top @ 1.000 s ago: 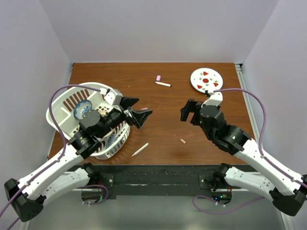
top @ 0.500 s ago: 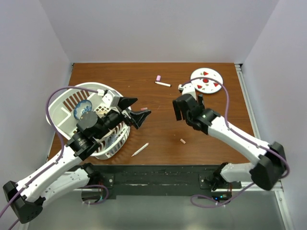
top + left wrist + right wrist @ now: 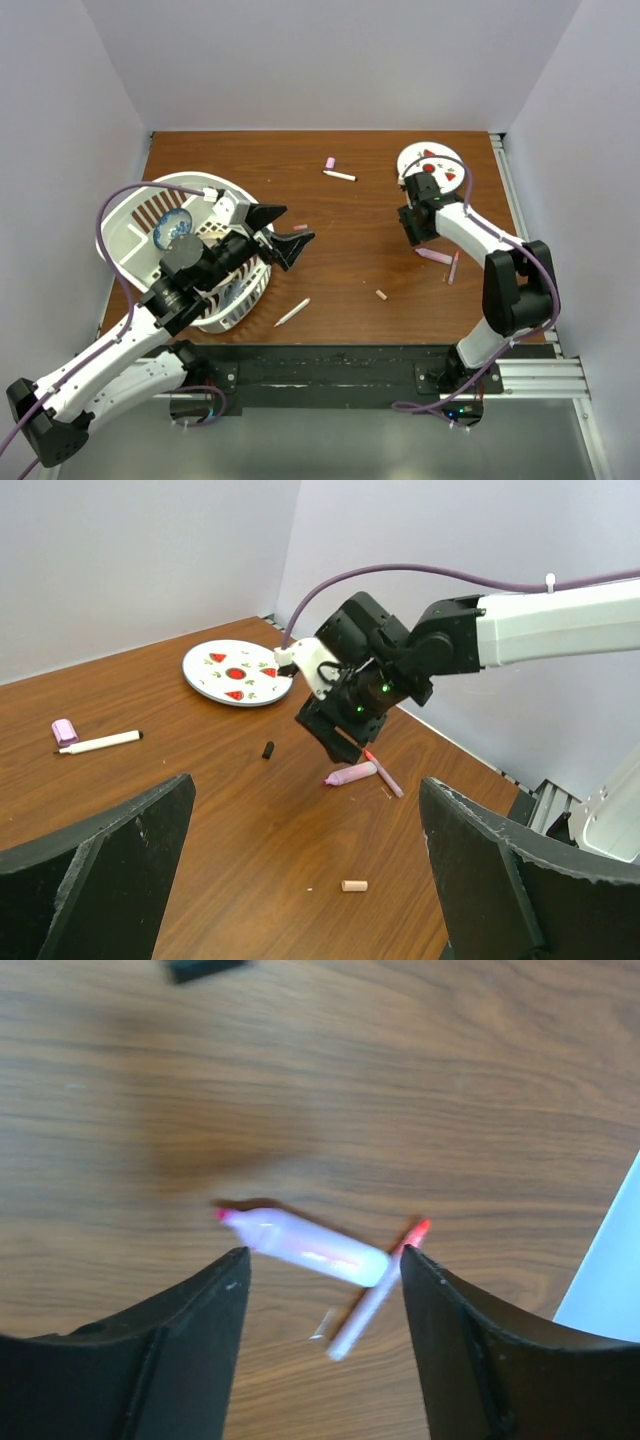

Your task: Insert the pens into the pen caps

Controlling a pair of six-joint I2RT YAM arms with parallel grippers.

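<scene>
Right hand [image 3: 322,1256] has swung from mid-surface toward the right side since the earlier frames; left arm much as before. Right hand hangs just over two pens, fingers partly apart, nothing gripped. Directly beneath lies a stubby pink-lilac marker pen [image 3: 305,1243] with a red tip, flat on the surface. Thin lilac pen with orange-red tip [image 3: 372,1298] lies angled against its blunt end and appears to touch it. Small black cylindrical cap [image 3: 268,749] sits near them, apart. Round white plate with red spots [image 3: 205,675] is just beyond the hand. Short peach cap [image 3: 353,886] lies alone, nearer the arm bases.

Left hand [image 3: 299,222] is spread wide and empty, hovering just past the white plastic basket [image 3: 130,225]. Slim white pen [image 3: 292,312] lies near the basket's front. On the far side of the brown wooden surface [image 3: 240,160], a lilac cap [image 3: 64,731] sits just beside a white pen with black tip [image 3: 100,742].
</scene>
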